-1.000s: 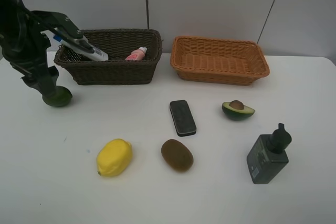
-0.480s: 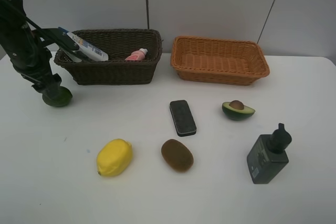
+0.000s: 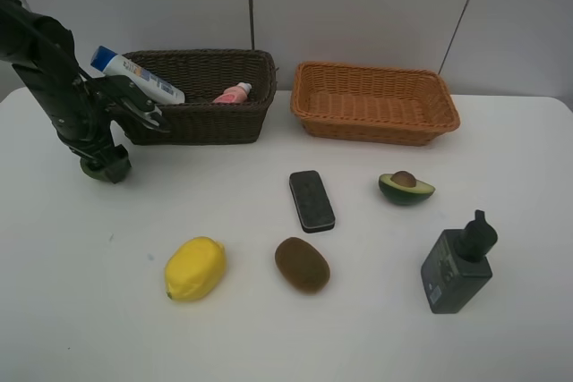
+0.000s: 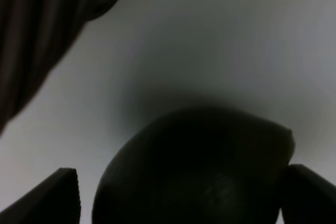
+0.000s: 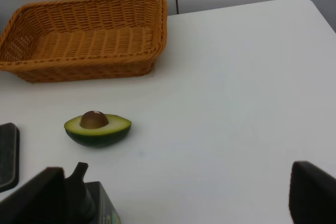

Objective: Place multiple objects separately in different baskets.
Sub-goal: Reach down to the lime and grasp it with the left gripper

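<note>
My left gripper (image 3: pixel 103 165) is down on the table left of the dark brown basket (image 3: pixel 201 121). In the left wrist view it (image 4: pixel 184 198) is open, with the green fruit (image 4: pixel 194 161) between its fingertips; the high view hides part of the fruit under it. The blue-capped white bottle (image 3: pixel 143 78) leans on that basket's left rim, and the pink bottle (image 3: pixel 233 92) lies inside. The orange-tan basket (image 3: pixel 376 124) holds nothing. The black block (image 3: pixel 312 200), avocado half (image 3: pixel 406 187), pump bottle (image 3: pixel 458 266), lemon (image 3: pixel 194 267) and kiwi (image 3: pixel 302 264) lie on the table. My right gripper (image 5: pixel 173 198) is open and holds nothing.
The right wrist view shows the tan basket (image 5: pixel 84 69), the avocado half (image 5: pixel 98 128), the pump bottle's top (image 5: pixel 84 192) and an edge of the black block (image 5: pixel 6 156). A wall stands behind both baskets. The white table (image 3: pixel 89 310) carries everything.
My left arm has swung and the gripper has come down over the green fruit, which now partly hides under it in the high view. Nothing else has moved.
</note>
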Tool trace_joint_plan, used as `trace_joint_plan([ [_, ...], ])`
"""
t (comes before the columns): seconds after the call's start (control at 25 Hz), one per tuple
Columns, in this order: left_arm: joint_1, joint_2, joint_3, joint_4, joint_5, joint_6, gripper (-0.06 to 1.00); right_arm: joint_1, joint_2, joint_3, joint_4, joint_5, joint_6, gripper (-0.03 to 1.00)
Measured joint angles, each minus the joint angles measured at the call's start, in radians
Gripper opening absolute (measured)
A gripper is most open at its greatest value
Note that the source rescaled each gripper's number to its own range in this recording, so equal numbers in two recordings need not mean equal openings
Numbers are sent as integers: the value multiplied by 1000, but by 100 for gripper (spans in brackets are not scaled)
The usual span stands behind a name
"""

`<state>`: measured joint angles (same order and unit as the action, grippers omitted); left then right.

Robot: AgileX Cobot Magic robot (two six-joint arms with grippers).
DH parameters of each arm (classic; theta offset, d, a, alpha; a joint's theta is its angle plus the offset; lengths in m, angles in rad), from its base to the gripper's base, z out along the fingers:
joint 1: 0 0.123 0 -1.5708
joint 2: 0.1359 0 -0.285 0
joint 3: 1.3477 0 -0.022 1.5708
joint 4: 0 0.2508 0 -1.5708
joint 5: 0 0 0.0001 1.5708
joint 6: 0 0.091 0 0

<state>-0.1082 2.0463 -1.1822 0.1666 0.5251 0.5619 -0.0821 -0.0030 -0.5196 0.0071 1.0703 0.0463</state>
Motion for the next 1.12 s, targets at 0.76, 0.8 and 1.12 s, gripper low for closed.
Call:
trace_joint_plan([
  [0.76, 1, 70, -32, -8, 41, -162, 55, 0, 0, 0, 0, 0, 0, 100],
  [0.8, 1, 70, -32, -8, 51, -175, 55, 0, 0, 0, 0, 0, 0, 100],
  [1.12, 0, -33, -26, -183, 174, -237, 55, 0, 0, 0, 0, 0, 0, 100],
])
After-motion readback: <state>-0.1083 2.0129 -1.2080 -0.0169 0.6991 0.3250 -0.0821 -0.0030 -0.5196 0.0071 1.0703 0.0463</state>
